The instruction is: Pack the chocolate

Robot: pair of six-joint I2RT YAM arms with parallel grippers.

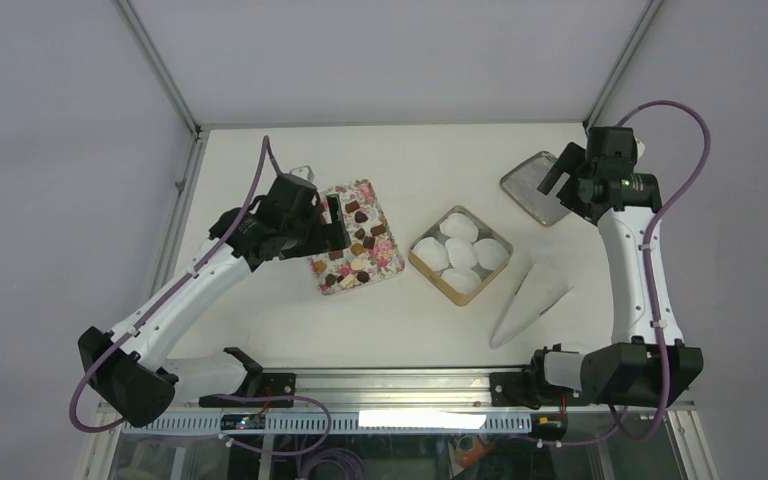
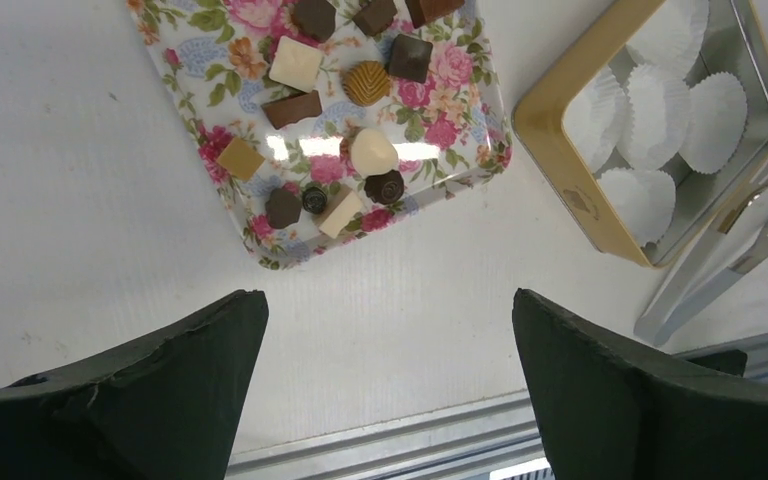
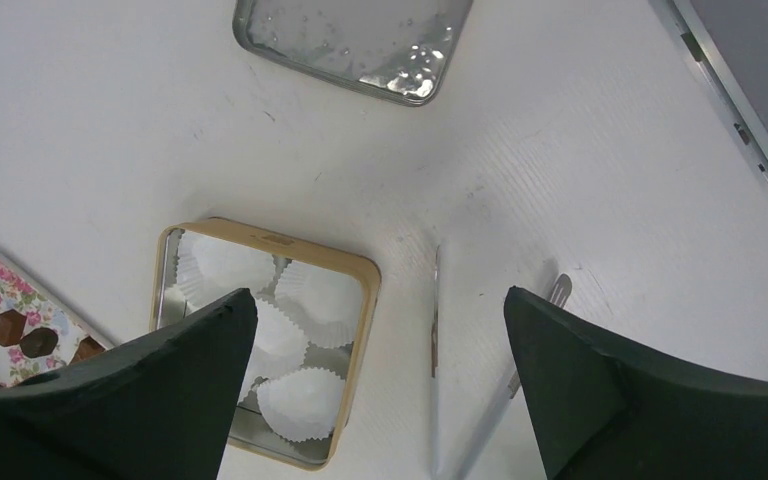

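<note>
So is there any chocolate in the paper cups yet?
No, all five white paper cups in the tin are empty in the top view; the chocolate lies on the floral tray.

Small brown, tan and cream chocolate (image 2: 350, 80) pieces lie scattered on floral tray (image 2: 175, 80)

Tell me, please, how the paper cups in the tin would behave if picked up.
The paper cups look thin and pleated, so they would probably crumple under a squeeze. They seem very light and sit crowded in the tin, so lifting one may well drag its neighbours.
</note>
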